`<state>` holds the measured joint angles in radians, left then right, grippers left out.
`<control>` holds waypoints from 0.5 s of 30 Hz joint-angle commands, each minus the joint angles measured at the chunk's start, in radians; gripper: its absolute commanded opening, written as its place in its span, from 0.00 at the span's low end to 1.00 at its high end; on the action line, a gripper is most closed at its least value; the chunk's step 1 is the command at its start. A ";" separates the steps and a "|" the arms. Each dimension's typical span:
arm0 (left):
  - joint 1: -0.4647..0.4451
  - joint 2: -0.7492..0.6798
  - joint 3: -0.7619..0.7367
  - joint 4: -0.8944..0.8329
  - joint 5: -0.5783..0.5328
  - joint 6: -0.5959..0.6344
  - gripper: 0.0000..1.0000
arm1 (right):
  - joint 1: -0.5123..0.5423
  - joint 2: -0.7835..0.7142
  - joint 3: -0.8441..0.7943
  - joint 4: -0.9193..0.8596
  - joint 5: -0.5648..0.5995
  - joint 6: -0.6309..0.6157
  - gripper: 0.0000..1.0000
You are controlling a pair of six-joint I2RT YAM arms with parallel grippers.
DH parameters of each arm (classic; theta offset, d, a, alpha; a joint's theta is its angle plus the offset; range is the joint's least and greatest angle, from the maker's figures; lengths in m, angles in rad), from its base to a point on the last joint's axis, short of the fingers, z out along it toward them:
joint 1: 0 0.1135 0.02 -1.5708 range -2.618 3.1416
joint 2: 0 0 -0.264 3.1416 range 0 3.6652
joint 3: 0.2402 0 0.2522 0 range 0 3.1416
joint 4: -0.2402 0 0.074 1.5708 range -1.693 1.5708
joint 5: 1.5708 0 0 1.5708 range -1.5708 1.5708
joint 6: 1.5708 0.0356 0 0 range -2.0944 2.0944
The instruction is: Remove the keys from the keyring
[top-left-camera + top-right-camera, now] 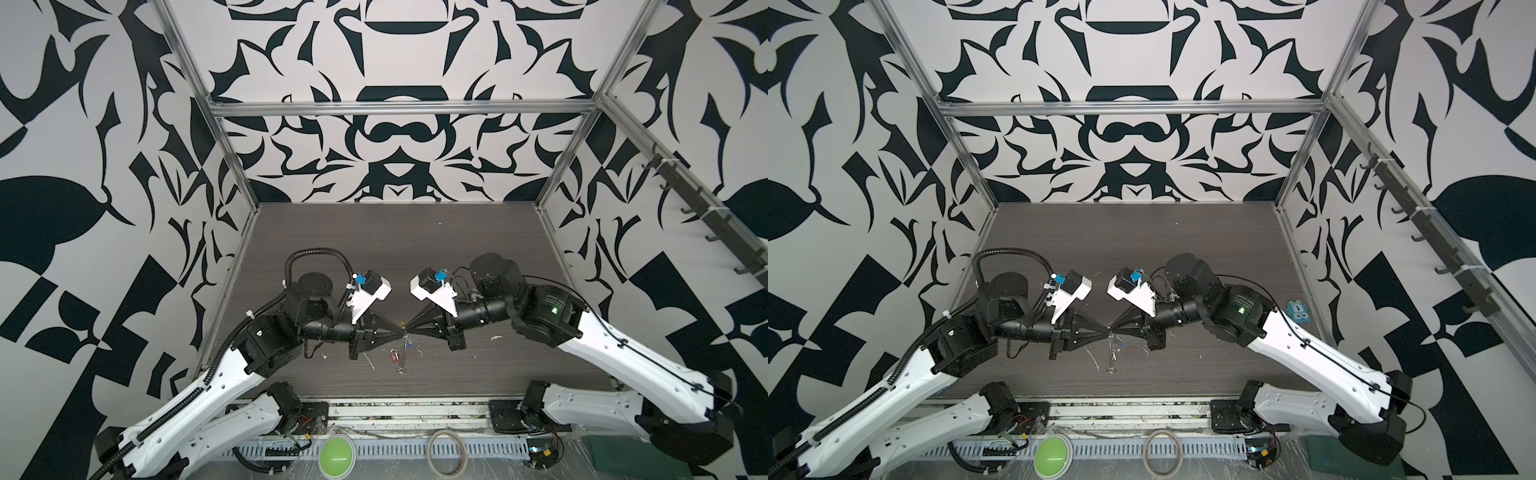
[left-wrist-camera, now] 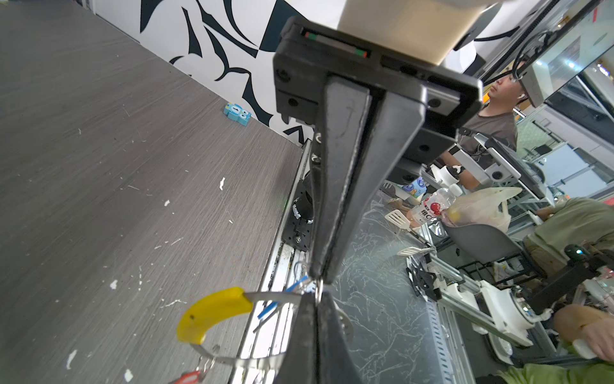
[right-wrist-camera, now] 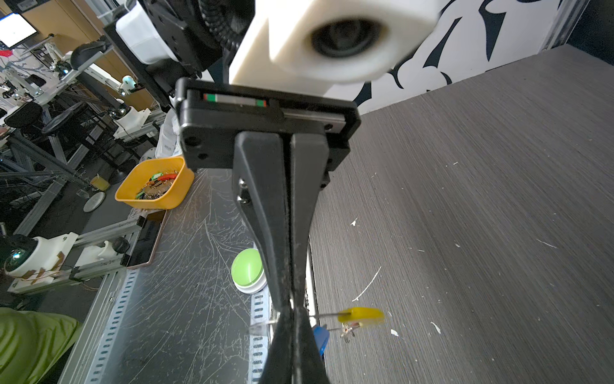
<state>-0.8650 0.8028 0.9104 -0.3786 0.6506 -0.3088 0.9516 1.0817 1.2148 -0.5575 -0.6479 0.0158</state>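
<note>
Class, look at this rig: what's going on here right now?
Two robot arms are working on the keyring, a thin wire loop with a yellow sleeve. The left gripper and right gripper meet tip to tip above the table, both shut, with the loop hanging at their tips. The key bunches with the red tag and blue tag are not yet off.

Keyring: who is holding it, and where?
The keyring hangs from the right gripper, whose jaws pinch its thin wire near the yellow sleeve. The left gripper is shut tip to tip there too; what it pinches is hidden.
</note>
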 commanded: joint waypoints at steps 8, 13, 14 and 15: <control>-0.002 -0.064 -0.016 0.104 -0.087 -0.002 0.00 | 0.003 -0.085 -0.038 0.187 0.119 0.068 0.42; -0.002 -0.117 -0.055 0.176 -0.128 -0.018 0.00 | 0.006 -0.199 -0.199 0.360 0.204 0.126 0.52; -0.002 -0.125 -0.064 0.189 -0.135 -0.022 0.00 | 0.006 -0.213 -0.233 0.401 0.202 0.141 0.54; -0.002 -0.136 -0.074 0.208 -0.142 -0.028 0.00 | 0.004 -0.219 -0.263 0.436 0.196 0.154 0.55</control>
<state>-0.8650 0.6891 0.8619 -0.2550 0.5415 -0.3229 0.9516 0.8825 1.0080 -0.2935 -0.4911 0.1192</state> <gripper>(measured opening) 0.041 0.543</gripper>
